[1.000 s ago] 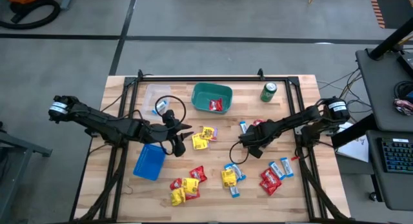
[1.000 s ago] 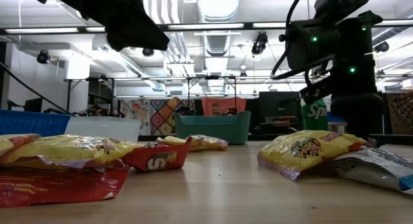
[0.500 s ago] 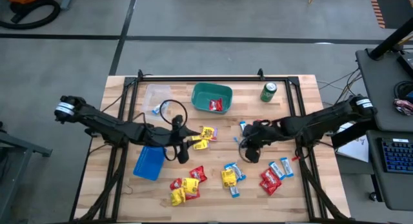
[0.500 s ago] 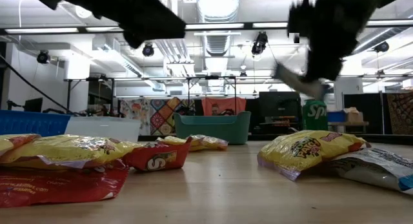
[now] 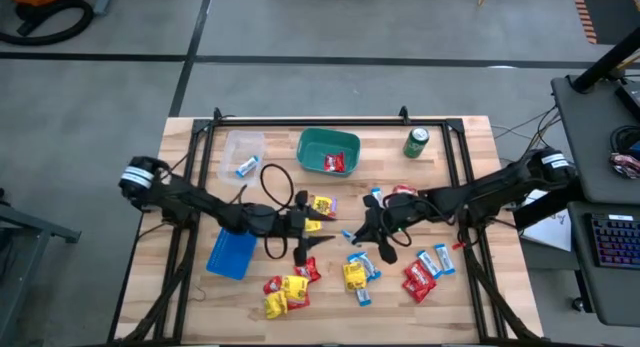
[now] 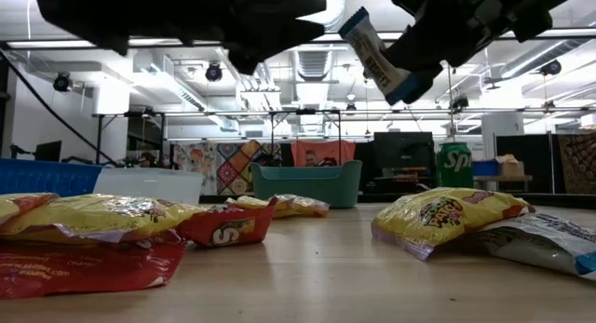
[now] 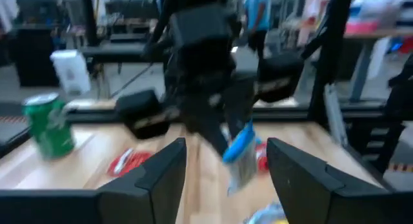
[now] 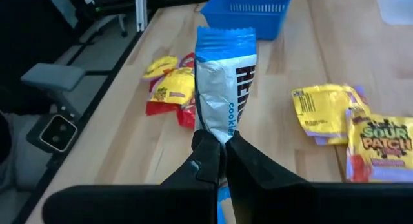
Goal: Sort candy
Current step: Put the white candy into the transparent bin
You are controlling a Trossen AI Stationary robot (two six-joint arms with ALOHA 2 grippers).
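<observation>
Blue-and-white cookie bar [image 8: 224, 82] hangs above the table [image 5: 470, 297], pinched at one end by the closed right hand [image 8: 218, 161]. Just opposite, the left hand [image 7: 226, 179] gapes open; it should close squarely on the free end.

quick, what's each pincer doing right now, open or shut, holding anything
Left pincer: open, holding nothing, facing the right one.
Right pincer: shut on a blue-and-white candy bar, held up off the table.
</observation>
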